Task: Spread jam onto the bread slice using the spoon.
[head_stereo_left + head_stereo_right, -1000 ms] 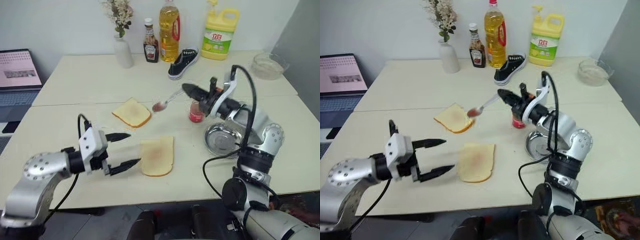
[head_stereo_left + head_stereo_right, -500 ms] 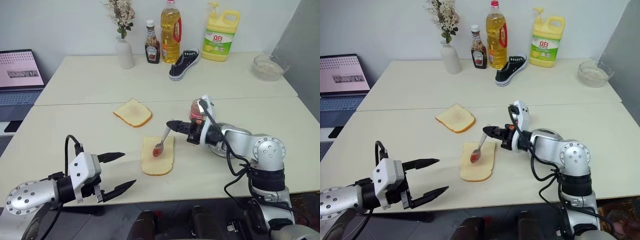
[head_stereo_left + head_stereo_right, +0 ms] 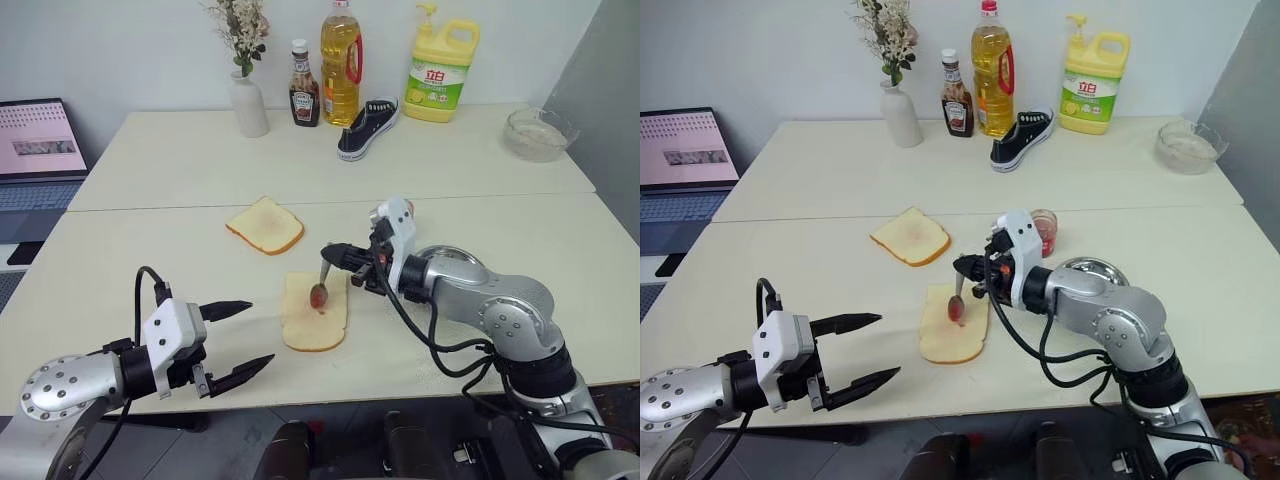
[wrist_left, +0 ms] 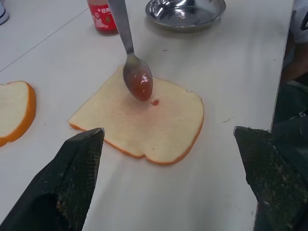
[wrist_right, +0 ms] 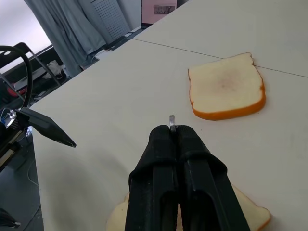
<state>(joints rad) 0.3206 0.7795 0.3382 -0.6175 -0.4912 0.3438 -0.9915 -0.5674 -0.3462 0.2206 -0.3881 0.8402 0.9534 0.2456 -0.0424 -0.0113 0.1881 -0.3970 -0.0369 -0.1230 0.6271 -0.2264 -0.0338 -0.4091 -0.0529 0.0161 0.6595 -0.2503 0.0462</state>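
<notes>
Right gripper [image 3: 962, 267] fingers clamp the spoon [image 4: 135, 77] bowl-down on the bread slice [image 4: 144, 118] to deposit jam [image 4: 141, 90]; left gripper [image 3: 247, 336] fingers stand apart, idle.

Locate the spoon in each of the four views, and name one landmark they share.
Left eye view: spoon near centre, bowl on the bread slice.
Right eye view: just left of centre.
Left wrist view: upper middle.
Right wrist view: handle tip poking from the right gripper.
Shared landmark: the bread slice.

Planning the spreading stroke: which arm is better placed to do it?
Right. The right gripper is shut on the spoon, its jam-laden bowl over the bread slice; the left gripper hangs open, off it.
</notes>
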